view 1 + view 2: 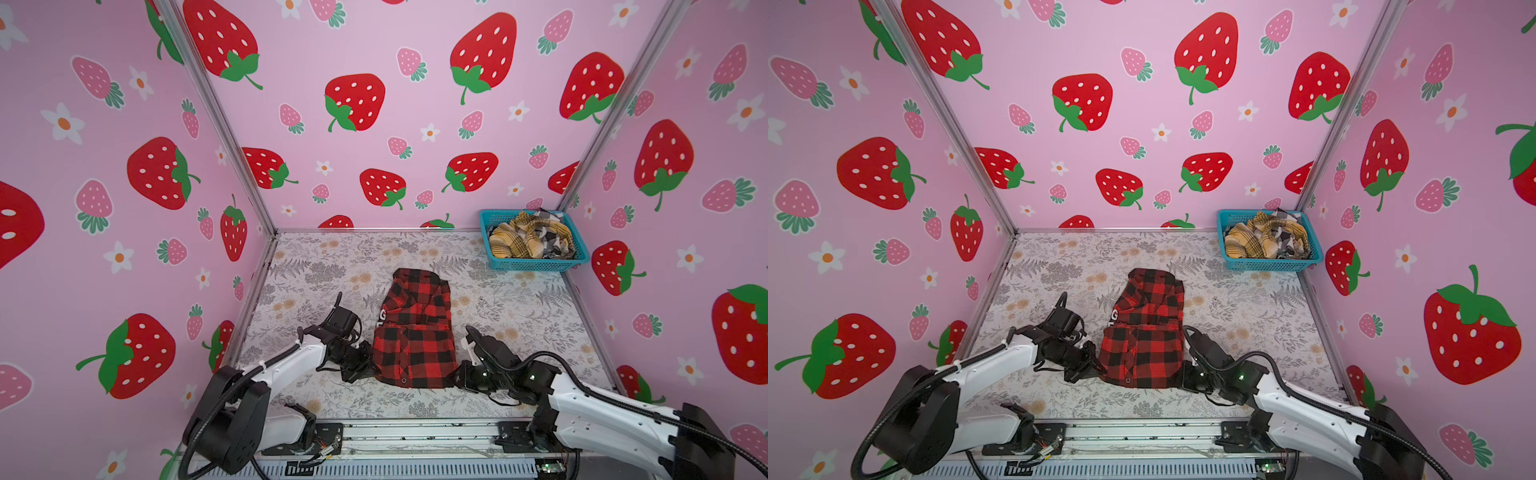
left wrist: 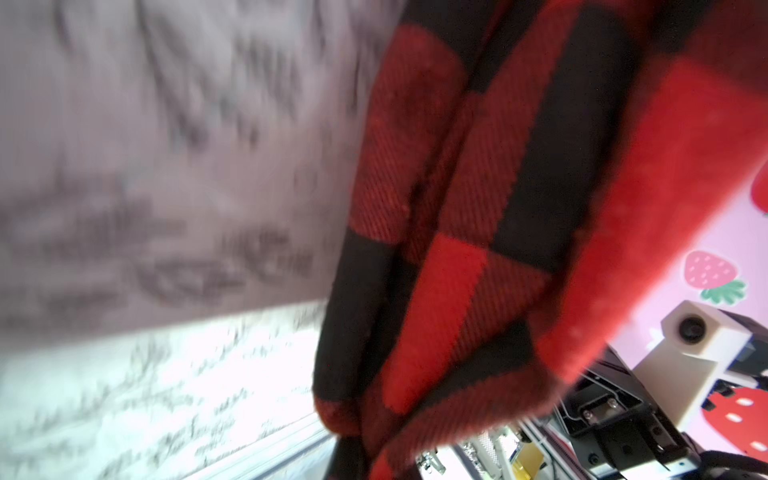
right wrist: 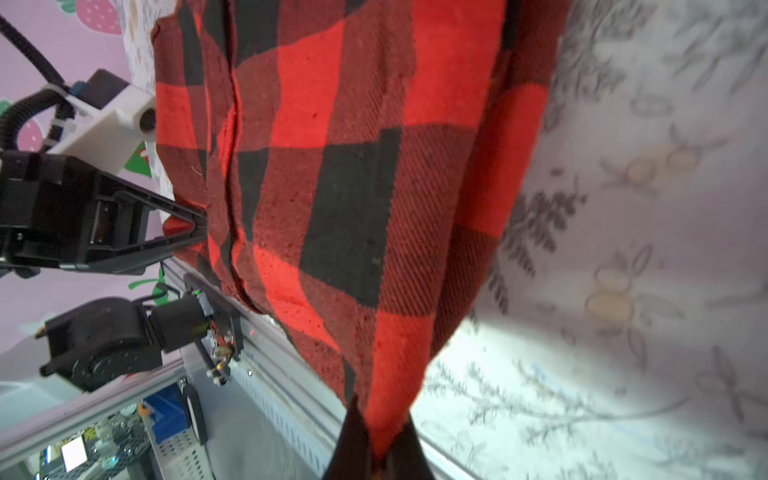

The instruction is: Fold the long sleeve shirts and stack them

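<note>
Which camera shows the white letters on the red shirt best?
Both top views: the white letters sit on the red shirt, partly hidden. Both wrist views show only checked cloth up close, no letters.

Top views overhead, wrist views close, sharing shirt [image 2: 457, 249]
</note>
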